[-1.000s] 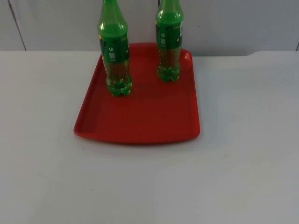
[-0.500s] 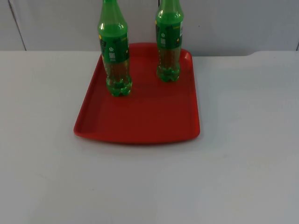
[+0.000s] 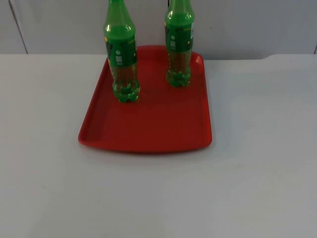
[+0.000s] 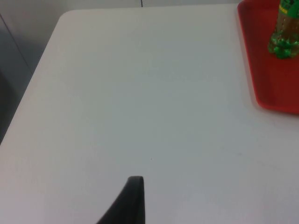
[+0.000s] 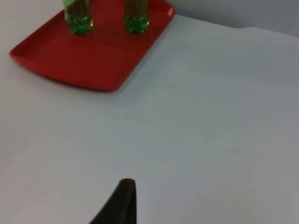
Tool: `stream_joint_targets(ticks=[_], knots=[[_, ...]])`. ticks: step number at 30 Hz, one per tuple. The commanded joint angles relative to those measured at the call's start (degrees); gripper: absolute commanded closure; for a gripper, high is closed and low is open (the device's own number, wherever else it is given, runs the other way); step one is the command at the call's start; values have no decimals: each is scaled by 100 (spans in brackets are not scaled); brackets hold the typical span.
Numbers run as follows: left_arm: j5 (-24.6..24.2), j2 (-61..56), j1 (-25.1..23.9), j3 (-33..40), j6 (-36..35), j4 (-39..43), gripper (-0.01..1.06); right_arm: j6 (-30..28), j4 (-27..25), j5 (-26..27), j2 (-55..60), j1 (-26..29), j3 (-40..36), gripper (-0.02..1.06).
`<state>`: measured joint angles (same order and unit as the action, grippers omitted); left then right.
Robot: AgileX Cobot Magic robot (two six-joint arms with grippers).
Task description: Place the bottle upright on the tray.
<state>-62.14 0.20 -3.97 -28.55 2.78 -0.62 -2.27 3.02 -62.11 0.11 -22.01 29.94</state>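
Observation:
Two green soda bottles stand upright at the back of a red tray [image 3: 148, 124]: one at its left [image 3: 121, 54], the other at its right [image 3: 179, 44]. My left gripper [image 4: 133, 200] waits over bare table well to the left of the tray [image 4: 275, 79], and one bottle base [image 4: 282, 42] shows from there. My right gripper [image 5: 121, 200] waits over bare table to the right of the tray [image 5: 88, 56], apart from both bottles [image 5: 78, 18] [image 5: 136, 16]. Neither gripper holds anything that I can see.
The white table [image 3: 257, 173] stretches wide in front of the tray and on both sides. The grey partition wall [image 3: 247, 25] rises right behind the tray. The table's left edge [image 4: 32, 84] runs near my left gripper.

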Motion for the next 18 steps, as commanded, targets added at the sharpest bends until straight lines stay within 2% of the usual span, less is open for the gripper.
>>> stream_joint_targets(ticks=[1,6,18], knots=[[61,-20,-5,21,-3,13,0,7,-8,50,-11,187,-37,-1],[61,-20,-5,21,-3,13,0,7,-8,50,-11,759,-37,-1],[61,-20,-5,21,-3,13,0,7,-8,50,-11,1487,-37,-1]])
